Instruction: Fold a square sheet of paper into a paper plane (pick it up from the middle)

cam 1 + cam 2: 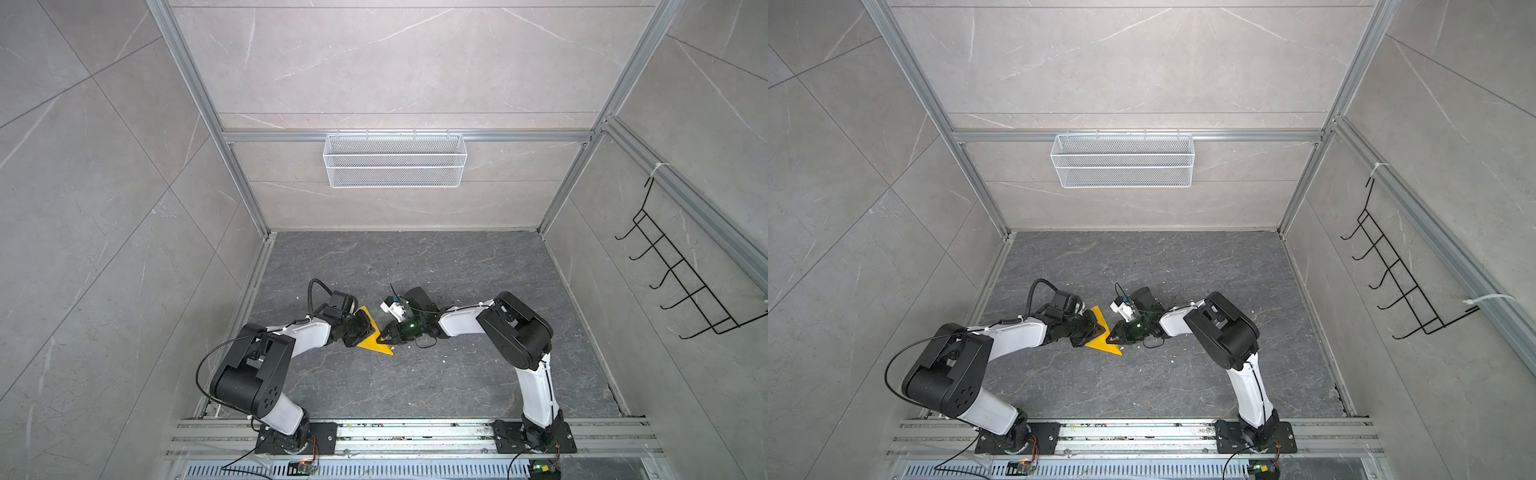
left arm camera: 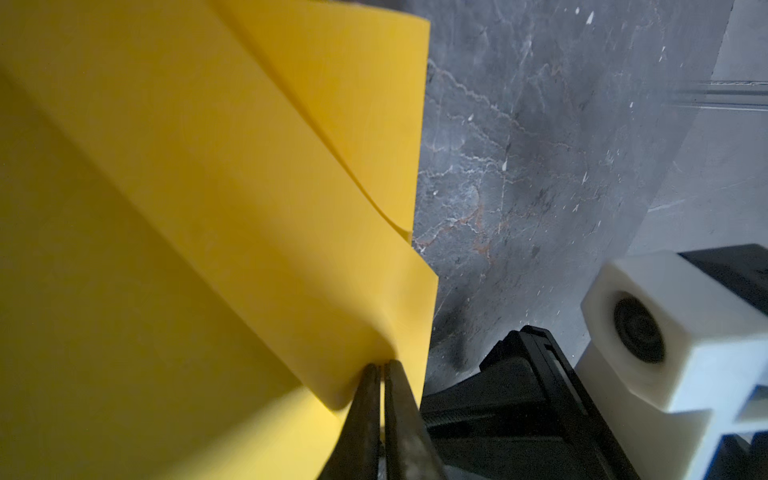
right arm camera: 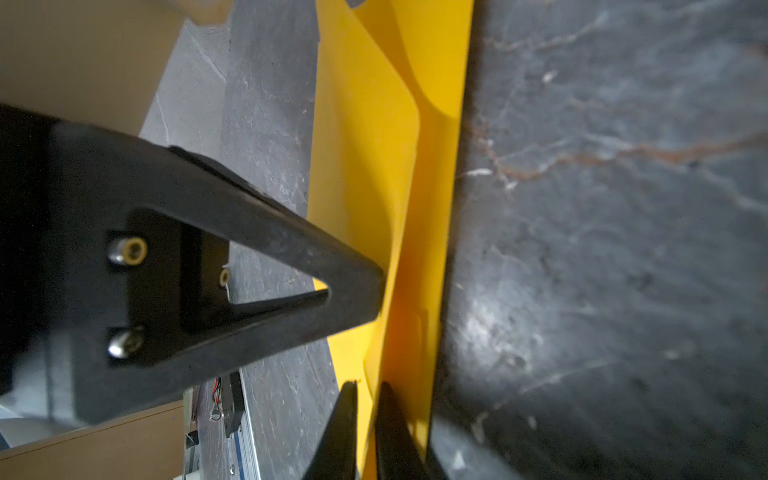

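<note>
top views: illumination is even and diffuse from overhead. the pale walls are bright, without glare. focus is sharp throughout. straight frame rails stay straight toward the picture edges. soft shadows lie on the dark table (image 1: 415, 270) directly beneath each arm.

left wrist view: the yellow paper (image 2: 208, 187) is brightly lit beyond the left gripper (image 2: 382, 365), shaded and out of focus beside it. the white camera housing (image 2: 665, 332) alongside is soft.

right wrist view: a glare patch lies on the table just beside the right gripper (image 3: 368, 386). corners darken; near parts are blurred.
</note>
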{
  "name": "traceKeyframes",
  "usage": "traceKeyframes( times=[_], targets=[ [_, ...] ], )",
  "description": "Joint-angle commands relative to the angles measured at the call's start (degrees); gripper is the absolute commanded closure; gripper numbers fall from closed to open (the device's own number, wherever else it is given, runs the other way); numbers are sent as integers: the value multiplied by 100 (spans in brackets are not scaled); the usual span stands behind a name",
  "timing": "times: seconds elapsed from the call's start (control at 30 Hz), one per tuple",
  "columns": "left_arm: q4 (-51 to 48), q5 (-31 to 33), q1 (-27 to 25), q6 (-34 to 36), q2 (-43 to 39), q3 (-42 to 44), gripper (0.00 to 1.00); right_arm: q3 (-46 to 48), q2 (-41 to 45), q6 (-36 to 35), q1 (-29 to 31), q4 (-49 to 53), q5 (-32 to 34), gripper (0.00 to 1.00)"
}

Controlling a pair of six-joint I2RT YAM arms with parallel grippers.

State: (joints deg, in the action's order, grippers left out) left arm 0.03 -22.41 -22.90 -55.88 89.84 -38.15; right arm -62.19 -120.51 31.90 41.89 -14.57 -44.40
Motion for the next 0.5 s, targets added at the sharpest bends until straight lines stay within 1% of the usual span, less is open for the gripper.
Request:
traceKeyframes(
  times=[0.0,0.37,0.47],
  targets=[
    [-97,23,-3,122,40,-171,89,211,-372,10,-31,745,485,87],
    [-197,229,-3,7,-98,-8,89,62,-473,10,-49,979,463,86],
    [-214,229,1,15,-116,-34,89,15,-493,-7,-49,1065,459,88]
  ],
)
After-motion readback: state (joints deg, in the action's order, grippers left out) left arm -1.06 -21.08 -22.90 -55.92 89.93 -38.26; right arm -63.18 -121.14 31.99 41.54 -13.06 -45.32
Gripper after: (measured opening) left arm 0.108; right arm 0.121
